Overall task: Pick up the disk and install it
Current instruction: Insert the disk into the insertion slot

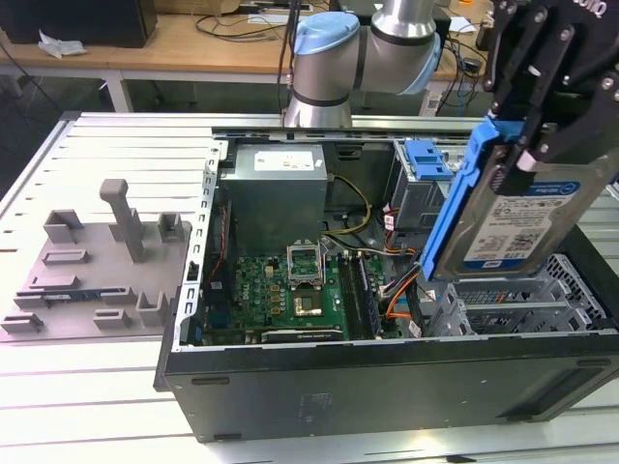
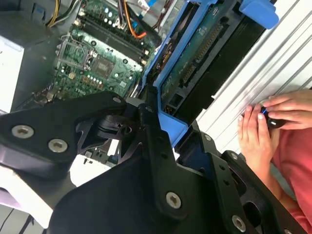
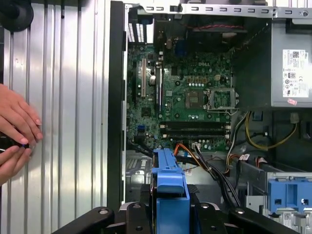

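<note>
Blue plastic around a silver body: the disk hangs on edge, tilted, at the exterior view's right. The gripper has its black fingers closed on the disk's upper part, with the label turned toward the camera. We place the disk in the air above the grey drive cage, in the near corner of the case. Its lower end sits close to the cage; we cannot tell whether it touches.

Just beside the cage run orange and black cables. Further in lies the green motherboard, then the grey power supply and a small blue latch by the far wall. The arm stands behind the case. Outside it, a person's hands rest on the slatted table, holding something small and dark.

Our reading is that the pick-up is done and the disk is held over its bay, with the install not yet made. Seating it would call for squaring the tilted frame with the cage's rails. It would also call for keeping the lower edge off the cables and holding a firm grip while the frame slides in.
</note>
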Controlling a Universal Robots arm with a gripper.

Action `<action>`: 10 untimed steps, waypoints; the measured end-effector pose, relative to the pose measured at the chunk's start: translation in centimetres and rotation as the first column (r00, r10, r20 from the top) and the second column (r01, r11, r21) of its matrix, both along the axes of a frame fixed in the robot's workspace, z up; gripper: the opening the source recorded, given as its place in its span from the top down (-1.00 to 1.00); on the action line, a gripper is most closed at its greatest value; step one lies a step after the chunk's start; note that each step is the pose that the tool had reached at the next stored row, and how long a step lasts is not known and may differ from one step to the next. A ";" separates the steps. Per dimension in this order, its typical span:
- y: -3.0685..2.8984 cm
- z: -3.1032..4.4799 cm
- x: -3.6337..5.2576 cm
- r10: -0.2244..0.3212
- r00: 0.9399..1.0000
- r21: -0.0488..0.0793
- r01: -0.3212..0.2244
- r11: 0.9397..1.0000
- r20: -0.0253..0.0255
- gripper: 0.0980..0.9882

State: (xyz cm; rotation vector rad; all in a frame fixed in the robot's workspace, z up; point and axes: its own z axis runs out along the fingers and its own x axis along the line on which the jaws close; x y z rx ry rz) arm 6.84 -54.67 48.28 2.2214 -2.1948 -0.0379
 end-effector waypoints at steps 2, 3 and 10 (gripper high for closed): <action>0.00 -0.15 0.90 0.000 1.000 0.000 0.000 1.000 0.000 0.40; 0.00 -0.21 1.21 0.000 1.000 0.000 0.000 1.000 0.000 0.40; 0.01 -0.70 3.44 0.000 1.000 0.000 0.000 1.000 0.000 0.40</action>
